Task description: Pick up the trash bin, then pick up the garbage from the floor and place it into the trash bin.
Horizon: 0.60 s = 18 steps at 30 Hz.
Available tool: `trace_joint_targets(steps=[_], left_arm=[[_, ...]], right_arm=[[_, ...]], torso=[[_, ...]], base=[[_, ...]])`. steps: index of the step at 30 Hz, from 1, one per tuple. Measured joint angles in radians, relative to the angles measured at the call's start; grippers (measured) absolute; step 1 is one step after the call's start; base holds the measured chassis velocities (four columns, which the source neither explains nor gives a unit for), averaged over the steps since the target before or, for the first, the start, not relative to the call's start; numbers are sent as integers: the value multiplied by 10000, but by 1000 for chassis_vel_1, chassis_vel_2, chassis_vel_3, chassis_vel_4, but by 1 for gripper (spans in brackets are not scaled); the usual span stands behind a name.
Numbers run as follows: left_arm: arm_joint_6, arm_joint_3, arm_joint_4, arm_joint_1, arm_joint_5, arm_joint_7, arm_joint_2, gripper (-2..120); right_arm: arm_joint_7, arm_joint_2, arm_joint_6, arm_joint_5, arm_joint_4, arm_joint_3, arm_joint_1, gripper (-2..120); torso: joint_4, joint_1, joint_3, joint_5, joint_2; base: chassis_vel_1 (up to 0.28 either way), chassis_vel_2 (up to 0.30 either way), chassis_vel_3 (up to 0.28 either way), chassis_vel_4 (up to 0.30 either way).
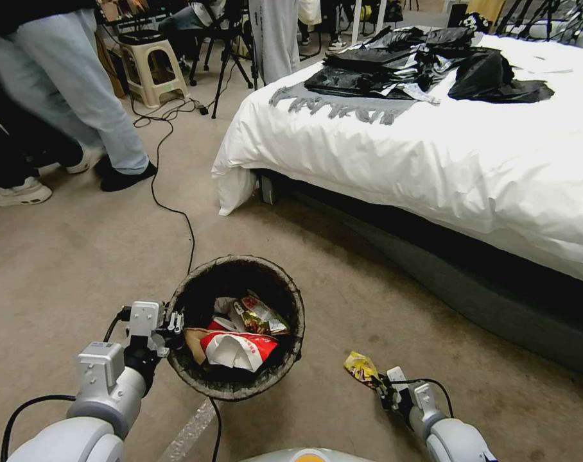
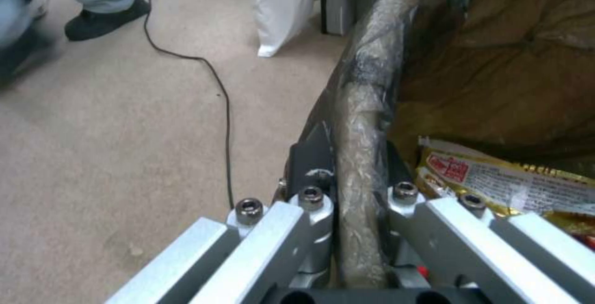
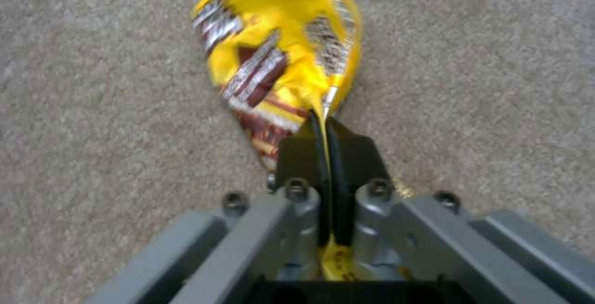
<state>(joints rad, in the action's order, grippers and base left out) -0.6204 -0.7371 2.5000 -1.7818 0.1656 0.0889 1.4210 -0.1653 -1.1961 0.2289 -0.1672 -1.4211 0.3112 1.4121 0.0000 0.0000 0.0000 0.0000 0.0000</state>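
Observation:
The trash bin [image 1: 240, 385], round with a dark bag folded over its rim, stands on the carpet in front of me. My left gripper [image 1: 174, 325] is shut on its left rim; the bagged rim [image 2: 360, 122] runs between the closed fingers in the left wrist view. Inside lie a crumpled red-and-white carton [image 1: 237, 348], a snack wrapper [image 1: 261, 316] and other garbage. To the bin's right, my right gripper [image 1: 380, 385] is shut on a yellow snack wrapper [image 1: 362, 369], pinching one edge of that wrapper [image 3: 273, 57] on the carpet.
A bed [image 1: 445, 147] with a white sheet and black bags on top fills the right side. A black cable [image 1: 176, 218] runs across the carpet toward the bin. A person's legs [image 1: 79, 96] and a stool [image 1: 153, 70] stand at the far left.

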Motion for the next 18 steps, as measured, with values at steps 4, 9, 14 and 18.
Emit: trace_joint_targets(steps=[4, 9, 14, 18], left_arm=[[3, 27, 0, 6, -9, 0, 16, 1], [7, 37, 0, -1, -16, 0, 21, 1], [8, 25, 0, -41, 3, -2, -11, 1], [8, 22, 0, -42, 41, -5, -32, 1]], right_arm=[[3, -22, -51, 16, 2, 111, 47, 0], [93, -50, -155, 9, -26, 274, 111, 0], [-102, 392, -280, -398, -1044, 1034, 503, 0], [-154, 870, -341, -838, -2097, 1538, 926, 0]], torso=[[0, -1, 0, 0, 0], [0, -1, 0, 1, 0], [0, 0, 1, -1, 0], [0, 0, 1, 3, 0]], base=[[0, 0, 0, 0], [0, 0, 0, 0], [0, 0, 0, 0], [0, 0, 0, 0]])
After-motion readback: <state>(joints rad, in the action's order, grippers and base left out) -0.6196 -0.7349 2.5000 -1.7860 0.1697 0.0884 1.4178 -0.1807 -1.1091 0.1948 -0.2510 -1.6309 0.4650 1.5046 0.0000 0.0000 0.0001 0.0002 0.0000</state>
